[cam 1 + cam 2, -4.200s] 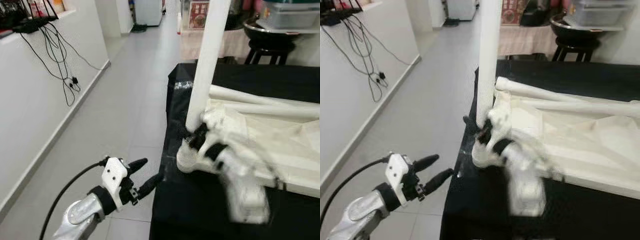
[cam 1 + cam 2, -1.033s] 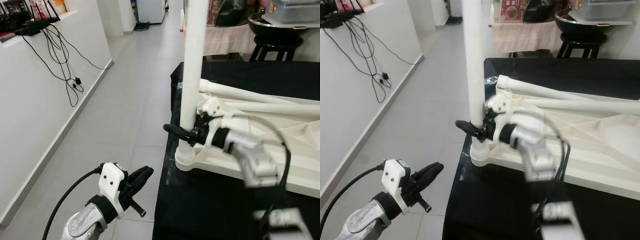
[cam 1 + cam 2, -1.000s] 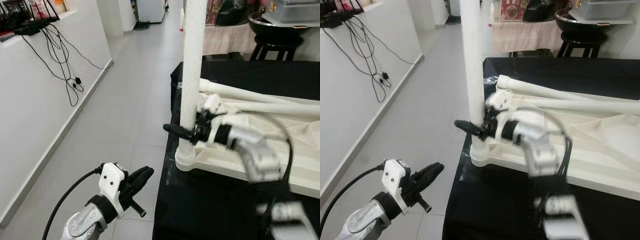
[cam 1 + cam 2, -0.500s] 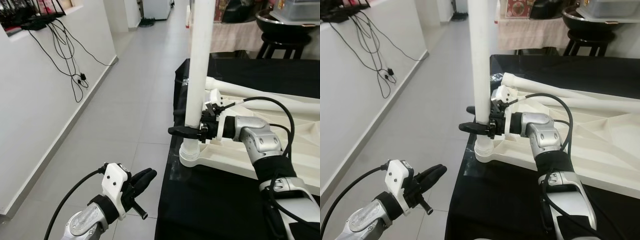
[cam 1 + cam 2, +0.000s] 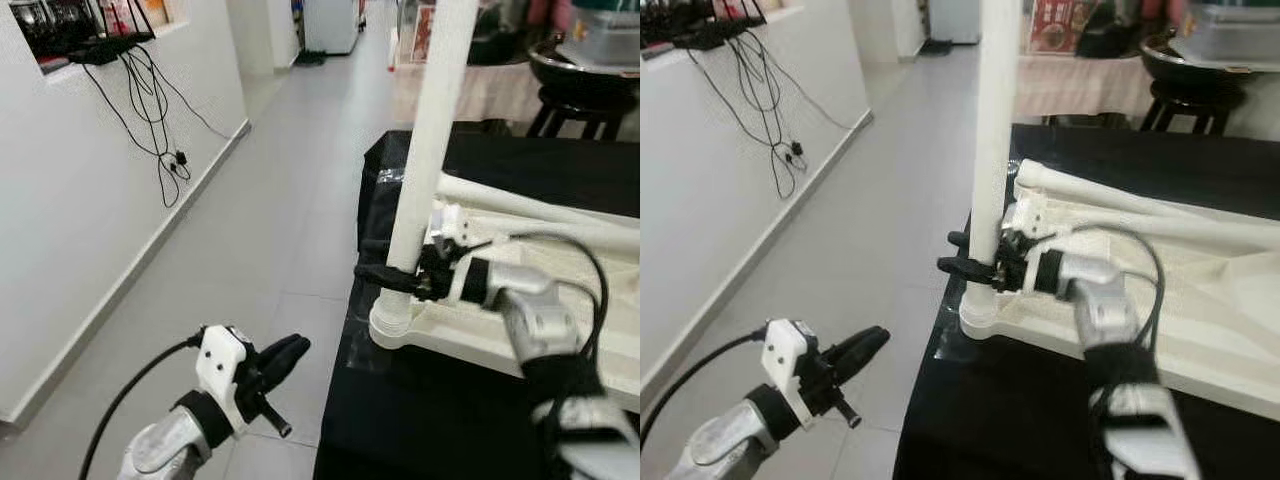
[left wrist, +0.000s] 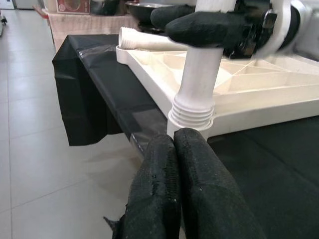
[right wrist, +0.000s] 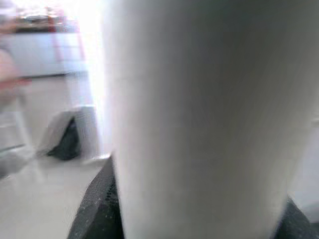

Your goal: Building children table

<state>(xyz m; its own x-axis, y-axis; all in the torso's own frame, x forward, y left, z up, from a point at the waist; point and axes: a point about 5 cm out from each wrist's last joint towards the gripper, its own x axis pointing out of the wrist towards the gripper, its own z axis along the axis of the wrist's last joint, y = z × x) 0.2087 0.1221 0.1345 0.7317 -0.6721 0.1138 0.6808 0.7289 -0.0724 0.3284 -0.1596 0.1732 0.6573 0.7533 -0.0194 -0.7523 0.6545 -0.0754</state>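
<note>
– where's the table now?

– the tabletop lies flat on a bench draped in black cloth. it looks upside down, ribbed side up. one white leg stands upright at the near left corner, its ridged foot sitting in the corner socket. it leans a touch to the right as it rises.

– and the other legs?

– two more legs lie loose along the far edge of the tabletop, side by side.

– what's the right arm doing?

– it reaches across the tabletop to that upright leg. the right gripper is clenched round the leg just above the socket, one black finger poking out past it on the floor side, another tip showing behind it. from its wrist camera i see the white leg pressed close, with dark pads at the lower edges.

– and the left?

– the left gripper hangs low over the grey floor tiles, beside the bench and apart from it. its fingers are pressed together with nothing between them. the wrist camera looks along them at the socket and the ridged end of the leg.

– anything else around?

– a white wall on the left with black cables dangling from a shelf. a corridor runs back behind. past the bench there's a dark stool with a black bowl on top. the right arm is a bit blurred in the eye views.
</note>
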